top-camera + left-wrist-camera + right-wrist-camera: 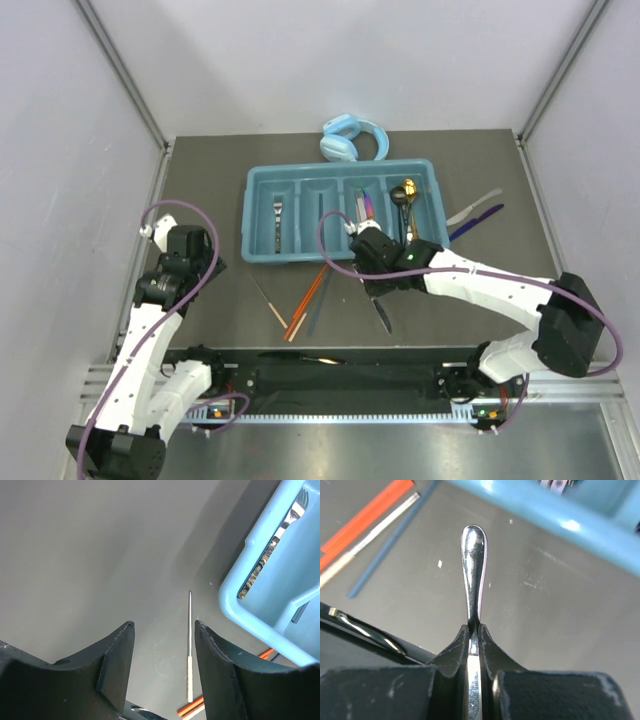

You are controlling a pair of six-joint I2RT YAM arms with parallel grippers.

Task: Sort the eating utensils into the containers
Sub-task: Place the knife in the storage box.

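**Sort partly complete: several pieces in the tray, one in the grip, the rest loose**

Left side: the left tool hangs released and holds nothing, over bare counter just off the tray's left end. Ahead of it a slim metal stick with a pale handle lies unsorted.

Tray: the first compartment from the left holds a silver fork. The second holds a dark blue-grey stick. The third holds a purple-tinted knife. The fourth holds a gold spoon and a darker spoon.

Centre, in front of the tray: orange chopsticks and a blue-grey stick lie loose on the counter, close together. A shiny piece rests on the black base plate at the near edge.

Right tool: clenched on the handle of a silver utensil, held just short of the tray's near wall. It is judged to be in transit and not yet deposited.

Right of the tray: a silver knife and a dark purple knife lie on the counter, yet to be collected.
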